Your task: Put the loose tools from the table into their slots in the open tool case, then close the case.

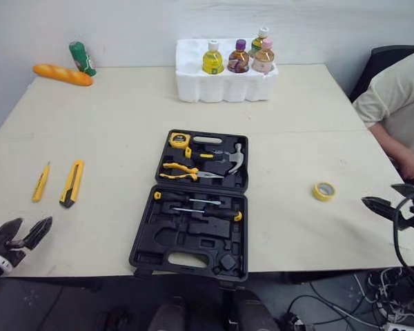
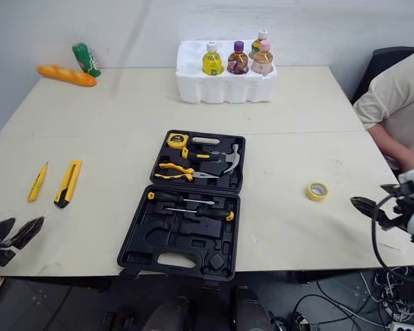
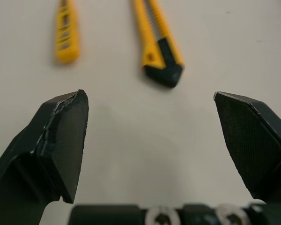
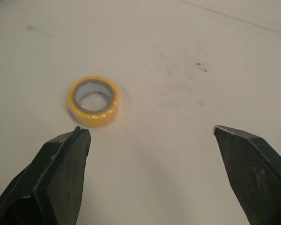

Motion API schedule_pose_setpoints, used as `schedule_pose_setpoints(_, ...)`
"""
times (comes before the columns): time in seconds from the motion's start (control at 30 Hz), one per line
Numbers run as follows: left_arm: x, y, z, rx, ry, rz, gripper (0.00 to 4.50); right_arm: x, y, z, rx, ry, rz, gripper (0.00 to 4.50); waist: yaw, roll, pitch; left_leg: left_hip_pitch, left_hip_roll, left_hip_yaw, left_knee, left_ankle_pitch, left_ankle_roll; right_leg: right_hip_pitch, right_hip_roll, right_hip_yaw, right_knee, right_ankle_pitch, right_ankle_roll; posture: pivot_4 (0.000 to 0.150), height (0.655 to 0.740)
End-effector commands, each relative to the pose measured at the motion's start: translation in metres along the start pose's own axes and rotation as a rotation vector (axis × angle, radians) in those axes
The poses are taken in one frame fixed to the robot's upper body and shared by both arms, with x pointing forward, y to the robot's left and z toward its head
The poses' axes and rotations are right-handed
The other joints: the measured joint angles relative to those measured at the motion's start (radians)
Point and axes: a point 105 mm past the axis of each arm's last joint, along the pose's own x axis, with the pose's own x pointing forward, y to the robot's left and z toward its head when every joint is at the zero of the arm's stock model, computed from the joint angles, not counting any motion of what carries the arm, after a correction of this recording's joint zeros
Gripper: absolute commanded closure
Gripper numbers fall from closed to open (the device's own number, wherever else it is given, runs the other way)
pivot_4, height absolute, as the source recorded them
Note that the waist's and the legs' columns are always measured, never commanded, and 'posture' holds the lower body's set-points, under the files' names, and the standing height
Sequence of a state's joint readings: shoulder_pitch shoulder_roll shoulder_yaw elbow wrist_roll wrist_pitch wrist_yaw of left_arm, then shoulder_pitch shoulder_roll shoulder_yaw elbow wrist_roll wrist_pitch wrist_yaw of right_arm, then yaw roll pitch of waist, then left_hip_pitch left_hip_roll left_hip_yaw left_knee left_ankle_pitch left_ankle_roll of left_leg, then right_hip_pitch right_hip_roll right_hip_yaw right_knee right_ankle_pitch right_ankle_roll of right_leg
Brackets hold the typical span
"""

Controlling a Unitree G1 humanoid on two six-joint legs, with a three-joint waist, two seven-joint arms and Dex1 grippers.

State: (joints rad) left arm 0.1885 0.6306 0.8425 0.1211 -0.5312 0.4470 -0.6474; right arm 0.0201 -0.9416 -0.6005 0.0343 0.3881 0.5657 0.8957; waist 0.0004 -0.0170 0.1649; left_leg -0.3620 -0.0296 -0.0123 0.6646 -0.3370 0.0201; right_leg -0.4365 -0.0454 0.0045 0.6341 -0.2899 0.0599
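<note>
Left pincer [image 3: 149, 97] gapes wide and empty at the lower left of the head view, over the near edge of the bench [image 1: 110, 110]; beyond it, at mid left, a cutter [image 1: 72, 183] and a slim yellow tool [image 1: 41, 182] lie side by side, not touching; right pincer [image 4: 151, 130], equally wide and holding nothing, sits at the right edge, low in the frame; the tape roll [image 1: 323, 191] lies flat just up and left of it; the case [image 1: 186, 239] lies open at centre, with hammer [image 1: 236, 158], pliers [image 1: 186, 172] and screwdrivers [image 1: 205, 207] seated; a bottle tray [image 1: 224, 86] stands at top centre; a person [image 1: 400, 103] is at upper right.
</note>
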Motion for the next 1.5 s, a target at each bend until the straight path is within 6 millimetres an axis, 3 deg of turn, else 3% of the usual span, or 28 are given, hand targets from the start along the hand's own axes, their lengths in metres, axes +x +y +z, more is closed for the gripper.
schedule_pose_setpoints(0.03,-0.016,0.031,0.015,-0.019,-0.055,0.146,0.0,-0.016,-0.029,0.003,-0.015,-0.023,-0.093,0.07,0.001,0.001,0.001,0.005,0.0,-0.001,-0.002,-0.001,0.0,0.006,0.0,-0.001,-0.003,0.0,0.0,0.15,0.7367)
schedule_pose_setpoints(0.27,0.005,0.016,0.024,0.02,-0.043,0.125,0.0,-0.009,-0.026,0.013,-0.027,-0.073,-0.065,0.07,-0.002,0.002,0.001,0.009,0.001,-0.001,-0.004,-0.002,0.001,0.011,0.0,-0.001,-0.006,0.0,0.0,0.15,0.7367)
schedule_pose_setpoints(0.4,0.029,0.007,0.03,0.064,-0.004,0.168,0.0,0.004,0.03,0.049,-0.089,-0.148,0.195,0.07,-0.005,0.003,0.001,0.009,0.001,-0.001,-0.004,-0.002,0.0,0.011,0.0,-0.001,-0.006,0.0,0.0,0.15,0.7367)
schedule_pose_setpoints(0.6,0.056,0.016,0.042,0.017,0.078,0.225,0.0,-0.015,0.139,0.098,-0.186,-0.203,0.733,0.07,-0.003,0.004,0.002,0.008,0.002,-0.001,-0.004,-0.002,-0.001,0.01,0.001,-0.002,-0.005,0.0,0.0,0.15,0.7367)
schedule_pose_setpoints(0.77,0.07,0.024,0.045,-0.015,0.18,0.208,0.0,-0.024,0.177,0.132,-0.239,-0.298,0.921,0.07,-0.002,0.002,0.002,0.008,0.002,-0.002,-0.004,-0.002,-0.001,0.01,0.001,-0.002,-0.007,0.0,0.0,0.15,0.7367)
schedule_pose_setpoints(0.87,0.086,0.014,0.049,0.041,0.242,0.132,0.0,-0.025,0.194,0.147,-0.285,-0.338,1.017,0.07,-0.001,0.002,0.002,0.007,0.002,-0.002,-0.004,-0.002,0.0,0.009,0.0,-0.002,-0.008,0.0,0.0,0.15,0.7367)
schedule_pose_setpoints(1.13,0.106,0.02,0.038,0.059,0.311,0.121,0.0,-0.024,0.212,0.151,-0.335,-0.356,1.123,0.07,0.0,0.002,0.002,0.003,0.001,-0.002,-0.004,-0.003,0.0,0.005,0.0,-0.003,-0.009,0.0,0.0,0.15,0.7367)
schedule_pose_setpoints(1.23,0.109,0.019,0.032,0.093,0.337,0.115,0.84,-0.023,0.215,0.15,-0.333,-0.361,1.13,0.0,0.0,0.002,0.002,0.002,0.001,-0.002,-0.004,-0.003,0.0,0.005,0.0,-0.003,-0.008,0.0,0.0,0.15,0.7367)
schedule_pose_setpoints(1.47,0.11,0.02,0.038,0.085,0.302,0.104,3.96,-0.023,0.214,0.146,-0.322,-0.354,1.122,0.0,0.0,0.002,0.002,0.003,0.001,-0.002,-0.004,-0.002,0.0,0.005,0.0,-0.003,-0.007,0.0,0.0,0.15,0.7367)
schedule_pose_setpoints(1.5,0.108,0.023,0.044,0.118,0.291,0.113,3.96,-0.023,0.214,0.146,-0.323,-0.35,1.12,0.0,0.0,0.002,0.002,0.003,0.001,-0.002,-0.004,-0.002,0.0,0.005,0.0,-0.003,-0.007,0.0,0.0,0.15,0.7367)
